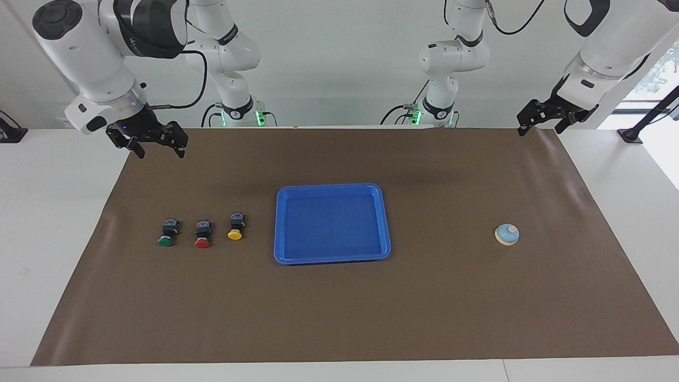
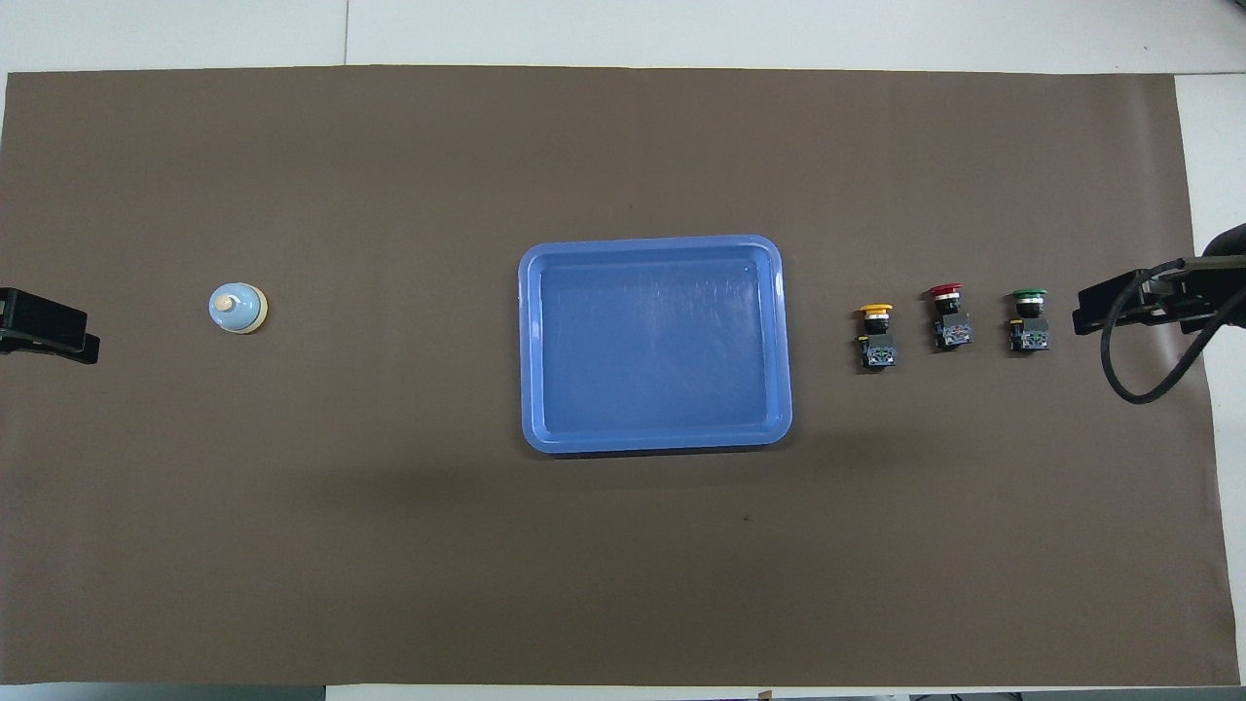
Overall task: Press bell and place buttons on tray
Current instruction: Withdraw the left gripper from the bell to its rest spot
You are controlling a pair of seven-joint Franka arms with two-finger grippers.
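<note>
The blue tray (image 1: pixel 332 223) lies empty at the middle of the brown mat, also in the overhead view (image 2: pixel 654 343). Three buttons lie in a row toward the right arm's end: yellow (image 1: pixel 235 226) beside the tray, then red (image 1: pixel 202 234), then green (image 1: pixel 166 233). They also show in the overhead view: yellow (image 2: pixel 876 336), red (image 2: pixel 947 316), green (image 2: pixel 1028 319). The bell (image 1: pixel 507 234) (image 2: pixel 237 308) sits toward the left arm's end. My right gripper (image 1: pixel 160 153) (image 2: pixel 1105 316) hangs open and empty over the middle of the mat's short end. My left gripper (image 1: pixel 541 130) (image 2: pixel 49 331) hangs open and empty over the middle of the mat's other short end.
The brown mat (image 1: pixel 339 307) covers most of the white table (image 1: pixel 53 212). The two arm bases (image 1: pixel 238 111) (image 1: pixel 437 111) stand at the table's robot edge. A black cable (image 2: pixel 1139 380) loops below the right gripper.
</note>
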